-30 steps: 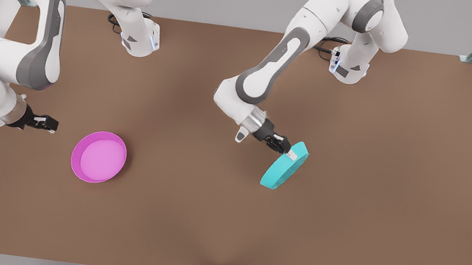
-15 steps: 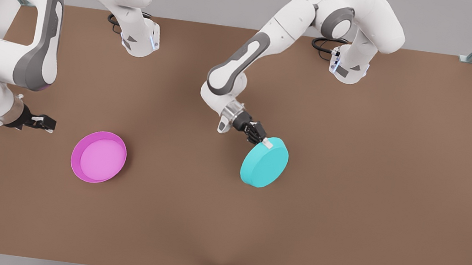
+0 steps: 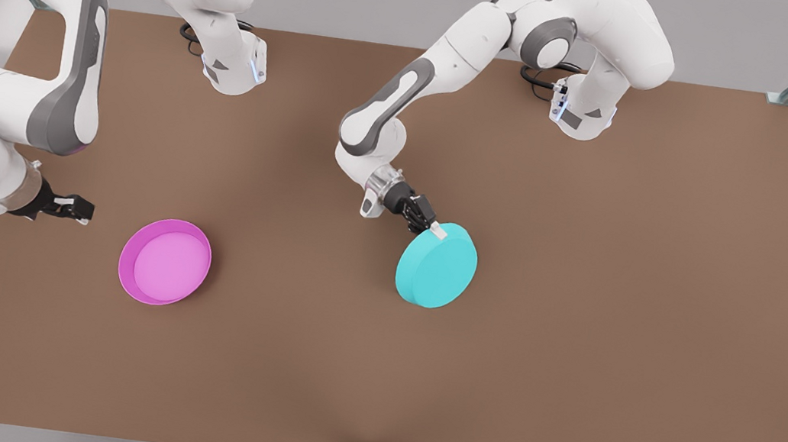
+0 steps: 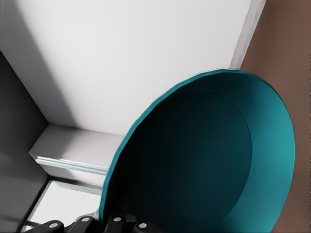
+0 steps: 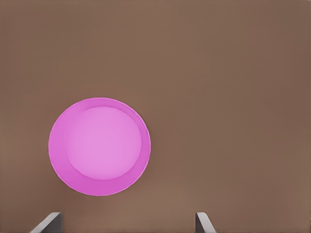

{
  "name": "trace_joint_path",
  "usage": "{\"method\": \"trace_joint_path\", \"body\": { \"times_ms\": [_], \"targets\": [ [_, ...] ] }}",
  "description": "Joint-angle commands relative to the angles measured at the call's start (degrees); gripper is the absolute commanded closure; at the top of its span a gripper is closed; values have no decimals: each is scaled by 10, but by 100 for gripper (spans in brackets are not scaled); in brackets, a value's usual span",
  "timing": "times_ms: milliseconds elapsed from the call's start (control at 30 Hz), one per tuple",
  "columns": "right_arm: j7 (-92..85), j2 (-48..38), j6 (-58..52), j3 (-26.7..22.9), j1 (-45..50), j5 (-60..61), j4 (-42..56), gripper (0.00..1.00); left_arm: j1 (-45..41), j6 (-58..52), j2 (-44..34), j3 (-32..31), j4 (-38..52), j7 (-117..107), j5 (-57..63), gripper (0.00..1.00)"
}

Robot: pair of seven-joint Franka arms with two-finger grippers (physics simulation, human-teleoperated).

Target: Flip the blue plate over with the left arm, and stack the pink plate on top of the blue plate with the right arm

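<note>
— Plates first: which way does each one face?
— Blue plate (image 3: pixel 437 266) is turned bottom-up toward the front camera, its flat base showing and its hollow facing down and away; it sits tilted, not flat, near the middle of the brown surface (image 3: pixel 619 322); I cannot tell whether its low edge touches the surface. In the left wrist view the blue plate (image 4: pixel 214 160) shows its dark hollow, with nothing in it.
— And the pink one?
— Pink plate (image 3: pixel 164 262) lies flat and right way up on the surface, toward the front view's left, well apart from the blue one; its lighter inside faces up and holds nothing; the right wrist view looks at the pink plate (image 5: pixel 99 146) from above.
— Who has hold of what?
— Left gripper (image 3: pixel 433 228) has its fingers pinched narrow on the blue plate's rim, at the edge nearest the arm; the left arm (image 3: pixel 409 115) reaches in from the far side of the surface.
— And the other?
— Right gripper (image 3: pixel 81 209) hangs just beside the pink plate, on the front view's left of it, not touching; its fingers hold nothing and stand apart, their tips framing the plate in the right wrist view; the right arm (image 3: pixel 66 82) waits there.
</note>
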Motion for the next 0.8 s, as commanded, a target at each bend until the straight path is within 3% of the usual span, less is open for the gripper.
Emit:
{"method": "trace_joint_path", "body": {
  "times_ms": [0, 200, 367, 533, 667, 767],
  "targets": [
    [0, -1, -2, 0, -1, 0, 0, 0, -1, 0, 1, 0, 0, 0, -22, 0],
    [-12, -1, -4, 0, -1, 1, 3, 0, -1, -19, 14, -5, 23, 5, -26, 0],
    [-11, 14, -6, 2, 0, -4, 15, 0, 2, -26, 57, -13, 104, -8, -47, 0],
    [-11, 13, -6, 2, 0, -4, 13, 0, 9, -10, 100, -13, 187, -221, -58, 0],
    [-11, 13, -5, 3, 1, -4, 9, 0, 10, 10, 107, -13, 210, -290, -59, 0],
    [-12, 13, -6, 2, 1, -4, 9, 0, 25, 9, 126, -37, 285, -293, -60, 0]
  ]
}}
